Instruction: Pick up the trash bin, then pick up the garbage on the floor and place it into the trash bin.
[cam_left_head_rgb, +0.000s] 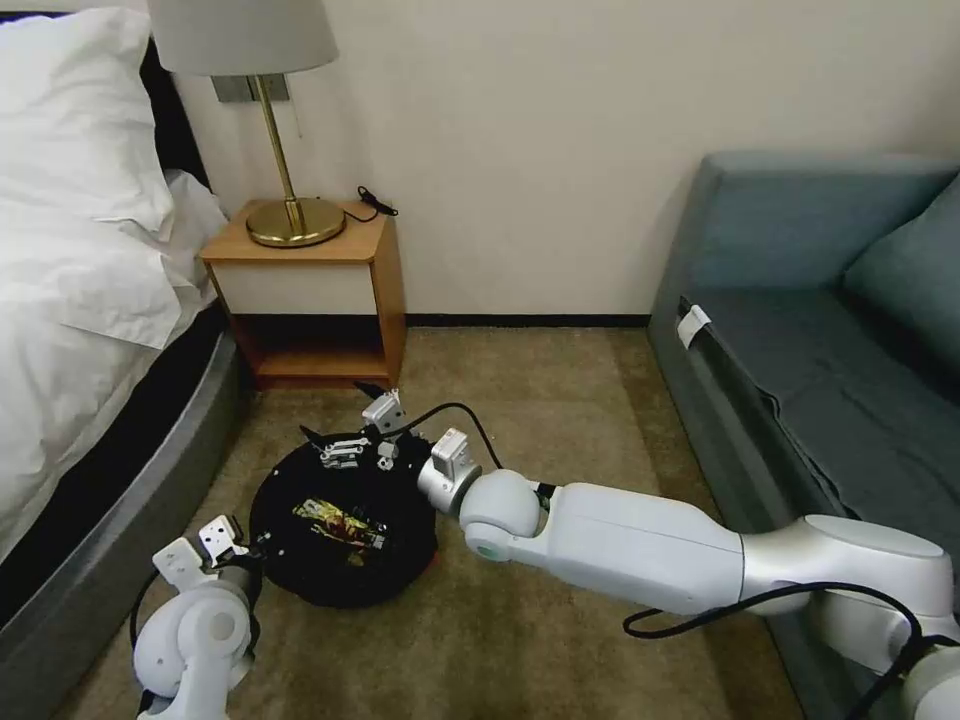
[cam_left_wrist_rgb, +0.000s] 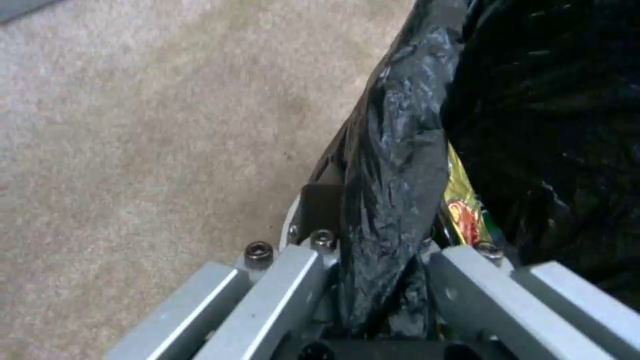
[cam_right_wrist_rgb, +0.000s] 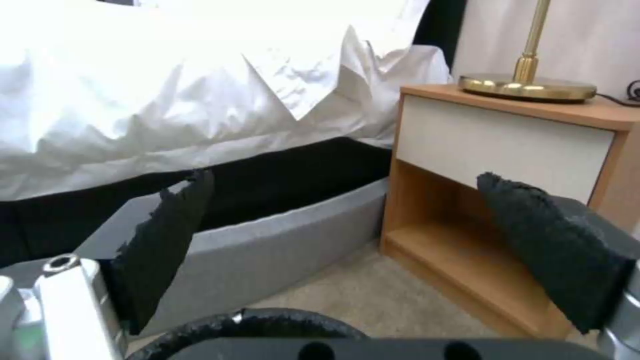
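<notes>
The trash bin (cam_left_head_rgb: 343, 520) stands upright on the carpet (cam_left_head_rgb: 560, 400) between bed (cam_left_head_rgb: 90, 300) and sofa (cam_left_head_rgb: 820, 330), mouth facing up, black bag crinkled over its rim. Inside lies a gold-brown snack wrapper (cam_left_head_rgb: 340, 524), long axis running left to right. The left gripper (cam_left_wrist_rgb: 373, 280) pinches the bagged rim at the near-left edge. The right gripper (cam_left_head_rgb: 345, 420) hovers over the far rim, fingers spread wide, empty.

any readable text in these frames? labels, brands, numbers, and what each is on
None can be read.
Snack wrapper in the trash bin: red and gold print, too blurred to read.
White tag on the sofa edge: blank or too small to tell.
Left gripper and right gripper: no markings visible.
</notes>
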